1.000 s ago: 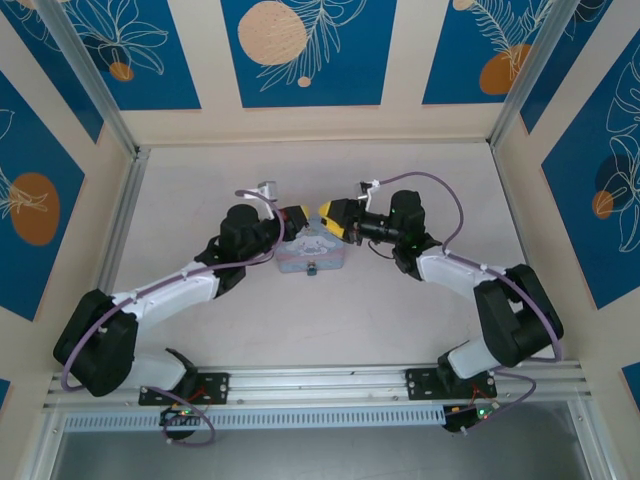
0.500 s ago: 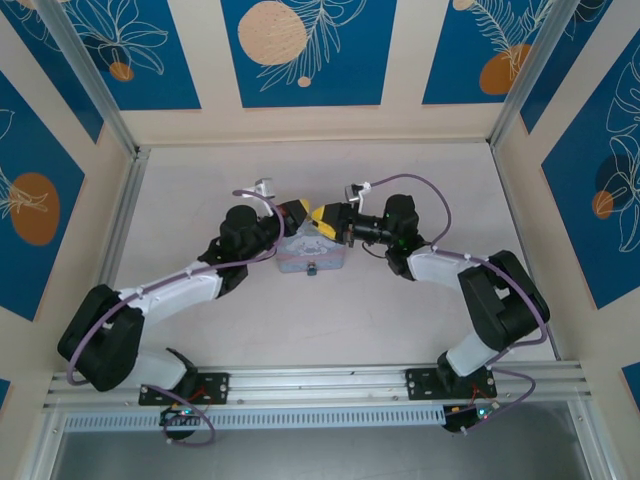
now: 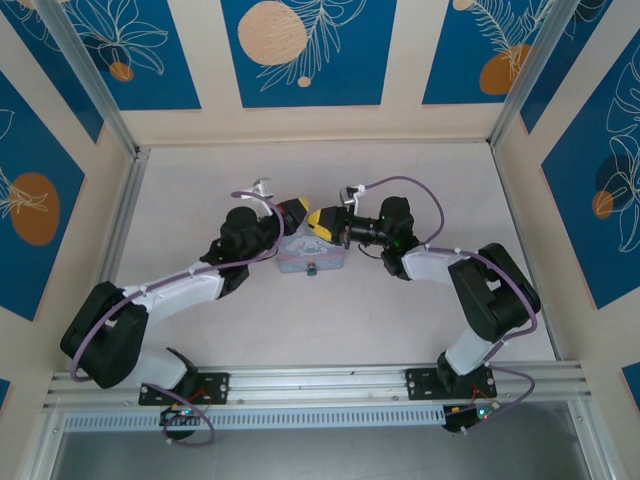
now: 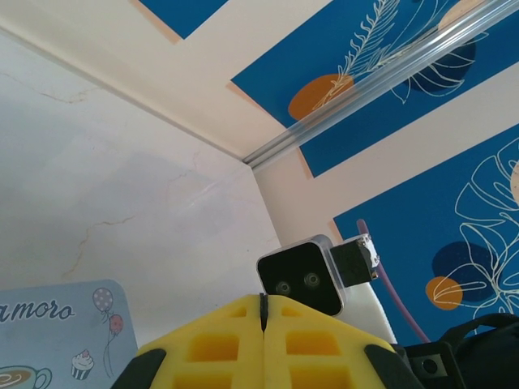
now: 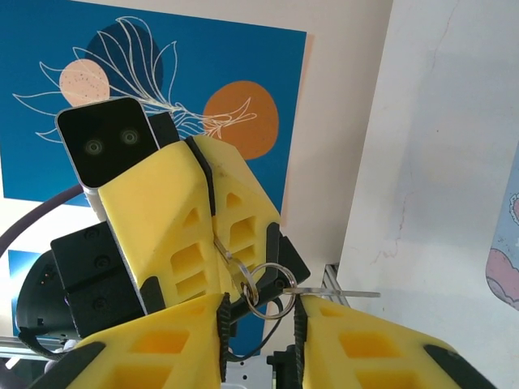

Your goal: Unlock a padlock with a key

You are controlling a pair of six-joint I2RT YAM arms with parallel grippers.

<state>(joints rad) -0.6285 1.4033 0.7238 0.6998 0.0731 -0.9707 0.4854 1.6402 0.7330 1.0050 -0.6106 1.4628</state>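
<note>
The bench (image 3: 330, 320) is a pale slab with faint marbling, walled on three sides by cream panels (image 3: 310, 122) printed with blue leaf designs. A metal rail (image 3: 320, 380) runs along its near edge, at the bottom of the top view. A pastel tin (image 3: 312, 255) lies flat on it, just above the frame's centre. In the left wrist view, a corner of the lid sits at lower left.

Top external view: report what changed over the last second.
The right gripper slid left, toward the left gripper; its elbow swung left too. The left gripper stayed shut with the key ring hanging from its fingers; the tin did not move.
</note>
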